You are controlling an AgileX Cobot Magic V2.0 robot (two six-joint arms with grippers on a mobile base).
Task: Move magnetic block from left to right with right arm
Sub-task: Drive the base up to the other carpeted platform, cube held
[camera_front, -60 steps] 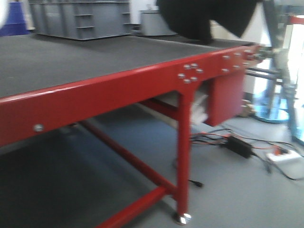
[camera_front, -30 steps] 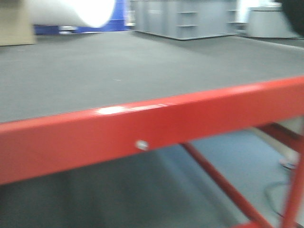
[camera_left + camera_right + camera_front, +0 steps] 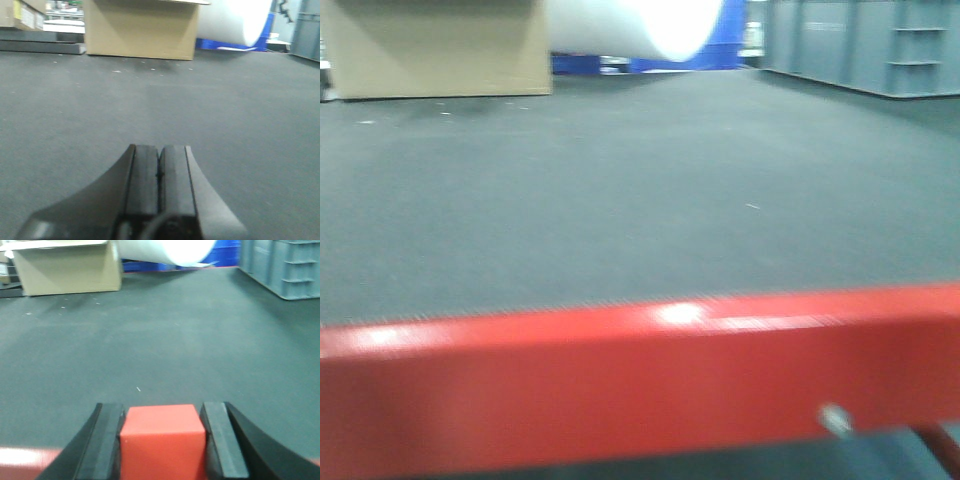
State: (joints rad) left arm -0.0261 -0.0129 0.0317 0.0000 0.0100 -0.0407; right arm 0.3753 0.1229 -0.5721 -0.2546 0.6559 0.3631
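Note:
The magnetic block (image 3: 162,440), a plain bright-red cube, sits between the two dark fingers of my right gripper (image 3: 162,407), which is shut on it at the table's near edge. Both pads press against the cube's sides in the right wrist view. My left gripper (image 3: 159,147) is shut with its pads together and nothing between them, low over the dark grey table mat (image 3: 240,120). Neither gripper nor the block shows in the front view.
A tan cardboard box (image 3: 440,45) stands at the table's far left, a white roll (image 3: 640,25) beside it, and a grey plastic crate (image 3: 880,45) at the far right. The table's red front rail (image 3: 620,380) runs across the bottom of the front view.
The front view has swept left along the table. The red leg and floor cables have left the picture, the grey crate has slid right, and the cardboard box and white roll have come in.

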